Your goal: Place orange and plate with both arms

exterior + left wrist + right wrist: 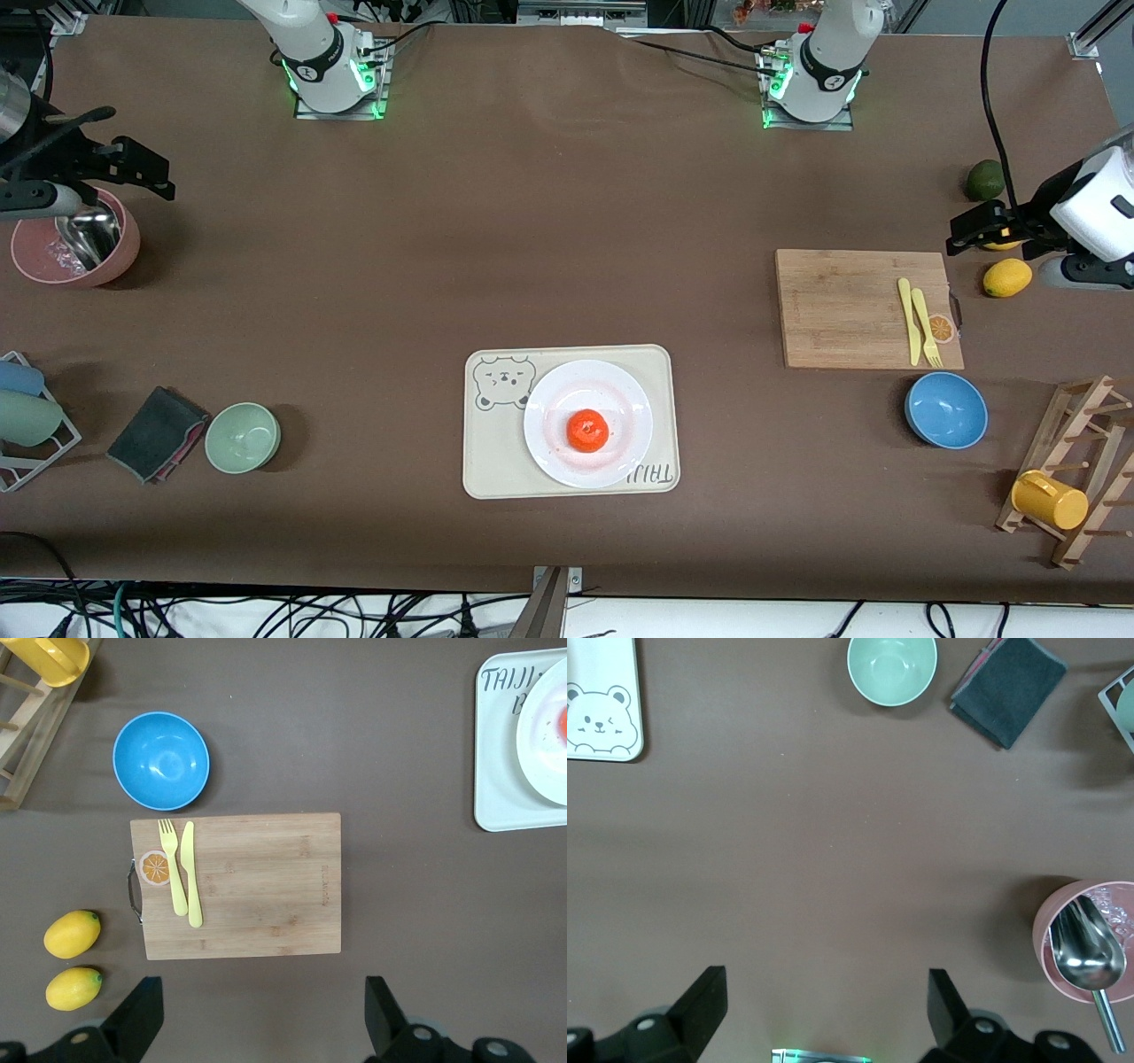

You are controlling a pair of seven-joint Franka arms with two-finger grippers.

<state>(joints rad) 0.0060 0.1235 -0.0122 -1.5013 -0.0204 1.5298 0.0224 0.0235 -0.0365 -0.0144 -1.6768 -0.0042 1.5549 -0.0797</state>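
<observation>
The tomato (pixel 587 430) lies in the middle of the white plate (pixel 549 399). The plate rests on the beige bear-print tray (pixel 496 461), near the table's front edge. The left wrist view shows the plate's edge (pixel 542 735) and a sliver of the tomato (pixel 563 722). My left gripper (pixel 974 229) hangs open and empty over the lemons beside the cutting board; the left wrist view (pixel 263 1019) shows it too. My right gripper (pixel 142 168) hangs open and empty by the pink bowl; the right wrist view (pixel 824 1010) shows bare table under it.
A wooden cutting board (pixel 850 306) carries a yellow knife and fork. Two lemons (pixel 1007 277), a green avocado (pixel 983 180), a blue bowl (pixel 946 409) and a mug rack (pixel 1076 470) stand at the left arm's end. A pink bowl (pixel 124 252) with a scoop, a green bowl (pixel 243 437) and a dark cloth (pixel 158 433) stand at the right arm's end.
</observation>
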